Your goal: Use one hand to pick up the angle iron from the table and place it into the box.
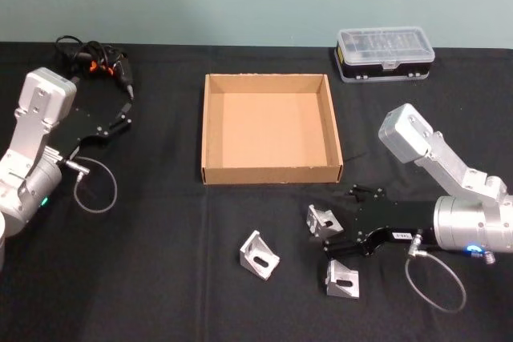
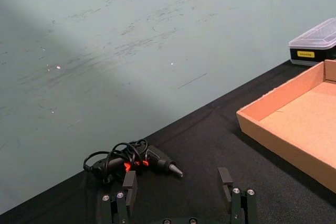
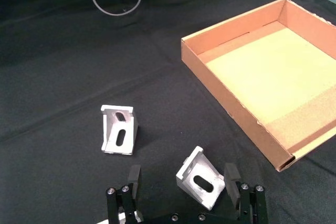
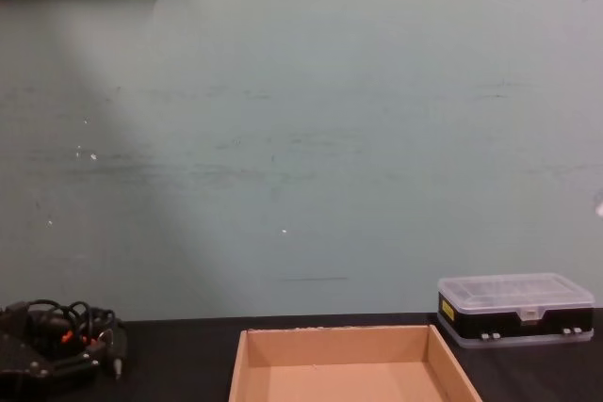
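Wide table point(image 1: 160, 294), open room on every side of the box point(image 1: 272, 174) at its middle. Right gripper point(image 3: 182, 178) low before the box's front wall, fingers spread wide; left gripper point(image 2: 177, 181), also agape, far left. We see one iron point(image 3: 202, 183) between the right fingers, ungripped; second iron point(image 3: 119, 129) and third iron point(image 1: 343, 279) free alongside.

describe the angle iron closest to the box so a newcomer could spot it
Find the tan cardboard box in the middle of the black table. Off its near right corner lies a silver angle iron, in front of the open fingers of the right gripper. It is the closest to the box; the other two angle irons lie nearer the robot.
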You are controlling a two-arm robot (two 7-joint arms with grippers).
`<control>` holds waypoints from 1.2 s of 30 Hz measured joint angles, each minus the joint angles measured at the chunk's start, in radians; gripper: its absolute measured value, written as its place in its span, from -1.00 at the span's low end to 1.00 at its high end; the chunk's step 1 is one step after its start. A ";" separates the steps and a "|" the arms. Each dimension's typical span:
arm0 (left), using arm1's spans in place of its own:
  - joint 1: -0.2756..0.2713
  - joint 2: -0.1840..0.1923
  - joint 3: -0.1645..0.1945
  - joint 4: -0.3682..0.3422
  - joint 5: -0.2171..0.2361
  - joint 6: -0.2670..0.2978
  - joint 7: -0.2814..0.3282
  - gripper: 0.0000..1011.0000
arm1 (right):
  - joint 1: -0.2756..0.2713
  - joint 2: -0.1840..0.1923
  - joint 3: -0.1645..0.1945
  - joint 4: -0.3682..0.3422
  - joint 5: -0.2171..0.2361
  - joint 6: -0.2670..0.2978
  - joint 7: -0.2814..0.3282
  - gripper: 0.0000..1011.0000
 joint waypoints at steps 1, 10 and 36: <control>0.000 0.000 0.000 0.000 0.000 0.000 0.000 0.98 | -0.001 -0.004 -0.001 0.001 -0.002 0.003 -0.005 0.98; 0.000 0.000 0.000 0.000 0.000 0.000 0.000 0.98 | 0.001 -0.034 -0.011 0.012 -0.017 0.015 -0.018 0.98; 0.000 0.000 0.000 0.000 0.000 0.000 0.000 0.98 | 0.025 -0.070 -0.031 0.020 -0.049 0.039 -0.012 0.98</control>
